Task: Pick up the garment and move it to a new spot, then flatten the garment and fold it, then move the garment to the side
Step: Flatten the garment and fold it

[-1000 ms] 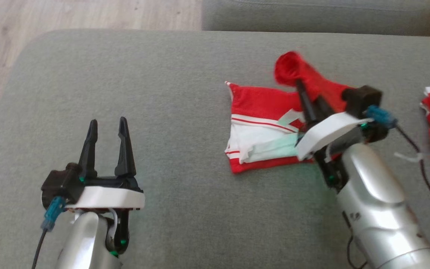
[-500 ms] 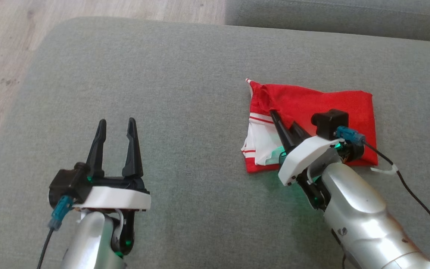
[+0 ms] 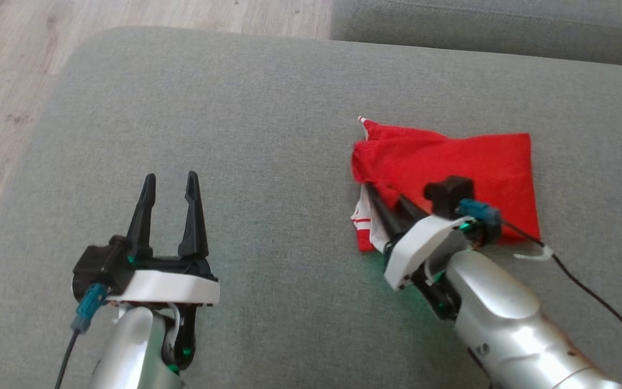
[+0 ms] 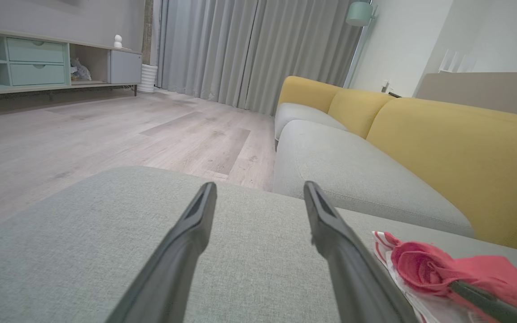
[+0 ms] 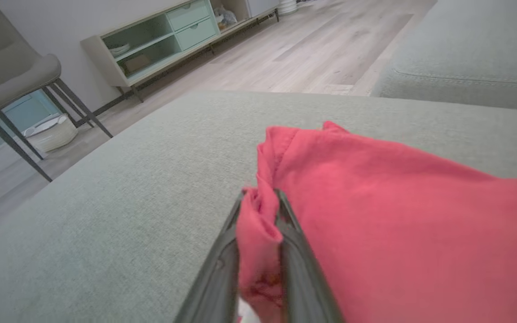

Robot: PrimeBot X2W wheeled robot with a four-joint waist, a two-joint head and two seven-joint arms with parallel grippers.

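Left arm: the left forearm point(image 3: 127, 346) is seen entering the head view from 7 o'clock. The wrist is held straight and the fingers are pointed to 12 o'clock.
Left gripper point(image 3: 171, 175): it is held wide open, with nothing between the fingers. In its own wrist view the two fingers are seen running low over the grey cushion point(image 3: 246, 108). Whether the cushion is touched cannot be told.
Right arm: the right forearm point(image 3: 505, 324) is brought in from 5 o'clock and angled so that the fingers are pointed to about 11 o'clock. A black cable point(image 3: 586, 292) is trailed from the wrist toward 4 o'clock.
Right gripper point(image 3: 384, 192): it is closed on a bunched fold of the garment point(image 3: 451, 162). In the right wrist view, red fabric is pinched between the two fingers and pressed against both.
Garment position: it is laid on the cushion at 3 o'clock from the middle of the head view, at 3 o'clock from the left gripper and well apart from it.
Garment shape: a red layer is folded over the top. A white striped part is left showing at the 8 o'clock corner, just beside the right gripper's fingers.
Gripped spot: the 9 o'clock edge, where the red layer is gathered into a loose roll.
Surroundings: a wooden floor point(image 3: 14, 81) is seen at 10 o'clock and a grey sofa point(image 3: 478, 27) at 1 o'clock.
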